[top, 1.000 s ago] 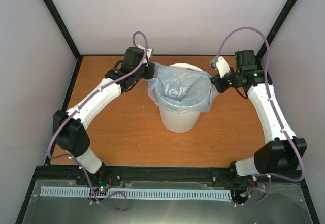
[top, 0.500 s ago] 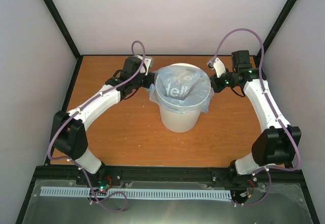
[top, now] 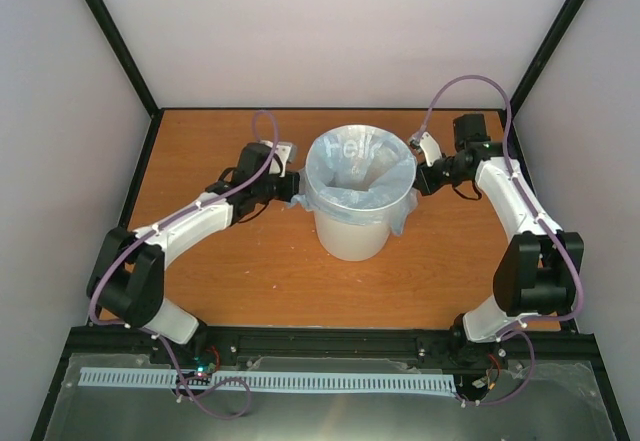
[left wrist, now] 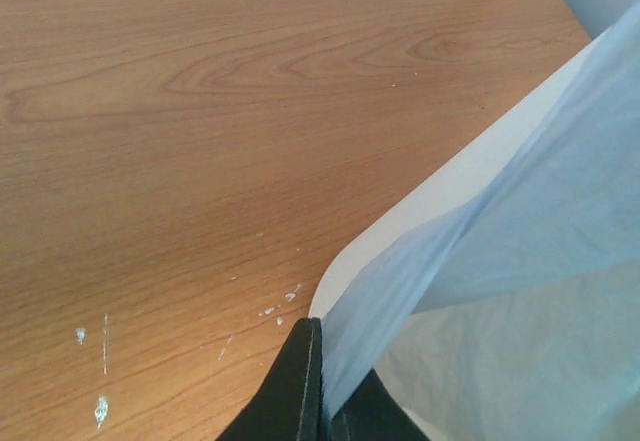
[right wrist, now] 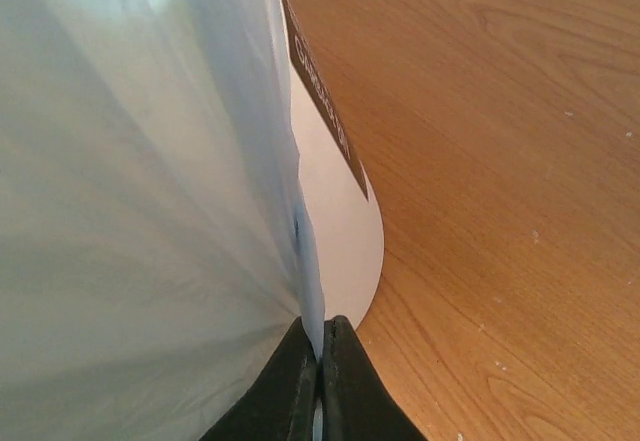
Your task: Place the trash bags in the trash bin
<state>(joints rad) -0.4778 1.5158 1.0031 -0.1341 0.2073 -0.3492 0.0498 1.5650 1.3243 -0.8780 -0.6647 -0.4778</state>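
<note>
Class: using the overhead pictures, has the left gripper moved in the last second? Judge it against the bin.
Yes. The left gripper moved down the view, from level with the trash bin's far rim to beside its left wall.

trash bag (top: 360, 164) drawn down over trash bin (top: 350, 236) rim | left gripper (top: 295, 186), right gripper (top: 418, 174) lower

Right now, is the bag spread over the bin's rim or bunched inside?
Spread: the trash bag hangs over the trash bin rim, pinched by left gripper and right gripper.
</note>
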